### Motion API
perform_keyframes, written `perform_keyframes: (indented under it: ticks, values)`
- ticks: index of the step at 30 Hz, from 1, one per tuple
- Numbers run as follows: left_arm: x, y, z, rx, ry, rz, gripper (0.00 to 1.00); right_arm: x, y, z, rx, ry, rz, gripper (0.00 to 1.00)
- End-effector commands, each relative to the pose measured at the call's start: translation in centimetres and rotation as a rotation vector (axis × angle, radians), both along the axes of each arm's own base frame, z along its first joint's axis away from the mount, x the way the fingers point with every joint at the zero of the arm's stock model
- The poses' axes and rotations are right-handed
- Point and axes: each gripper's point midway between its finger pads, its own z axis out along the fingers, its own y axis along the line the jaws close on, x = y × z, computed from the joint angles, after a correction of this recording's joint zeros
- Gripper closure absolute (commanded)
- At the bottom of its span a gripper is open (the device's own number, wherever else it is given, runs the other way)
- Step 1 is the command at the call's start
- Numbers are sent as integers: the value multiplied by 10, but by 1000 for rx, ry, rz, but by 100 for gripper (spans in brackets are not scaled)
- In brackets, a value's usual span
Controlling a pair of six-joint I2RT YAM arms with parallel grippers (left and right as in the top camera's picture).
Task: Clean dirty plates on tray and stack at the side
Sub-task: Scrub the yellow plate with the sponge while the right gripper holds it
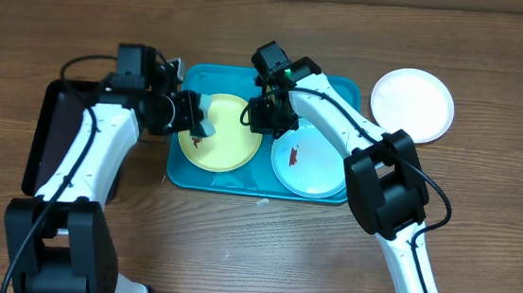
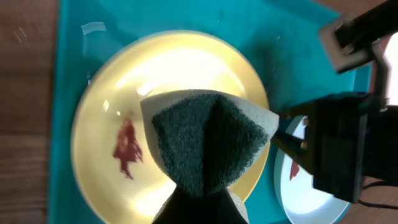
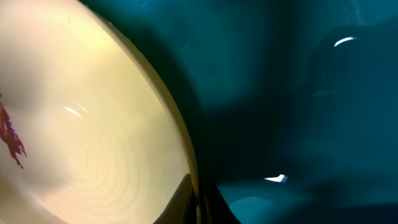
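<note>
Sponge (image 2: 205, 146) gripped by left hand (image 2: 199, 205) part-hides yellow plate (image 2: 112, 106); right hand (image 3: 199, 202) pinches its rim.

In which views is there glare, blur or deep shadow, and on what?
Overhead: sharp and evenly lit, only soft shadows. Left wrist: bright glare streaks on the yellow-green plate. Right wrist: very close, so the same plate's rim is blurred; the tray looks dark, with small highlights.

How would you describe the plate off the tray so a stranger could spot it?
Start at the bright teal tray in the middle of the wooden table. Past its right end, near the far corner, a round white plate lies directly on the wood. Unlike the yellow plate and the light teal plate on the tray, it is all white with no reddish smear.
</note>
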Motion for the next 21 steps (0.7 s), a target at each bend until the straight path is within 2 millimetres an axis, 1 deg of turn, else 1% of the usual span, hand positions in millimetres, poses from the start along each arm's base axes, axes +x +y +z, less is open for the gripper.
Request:
perform_keyframes:
  ticks: [1,3,5,8,10,13,16,18,21]
  values:
    - [-5,-20,-13,-51,31,23,96,-3,7,4,20,11,-17,96]
    - [-4,-28,-17,-59,20,25,96,-3,7,4,19,13,-18,96]
    - [-4,-30,-22,-53,27,64,96,-4,6,4,15,23,-35,96]
    - [-3,-20,-30,17,47,161,96,-6,5,4,8,31,-41,96]
    - [0,-15,-32,57,38,182,96,-7,3,3,0,34,-43,96]
    - [3,-15,-37,64,34,191,96,-7,0,2,-14,34,-44,96]
    - [5,-15,-48,61,57,204,96,-11,1,2,-23,41,-38,96]
    - [4,-16,-60,54,89,214,96,-13,1,2,-27,45,-32,96]
    - [3,-26,-76,7,134,196,96,-16,3,1,-29,48,-26,96]
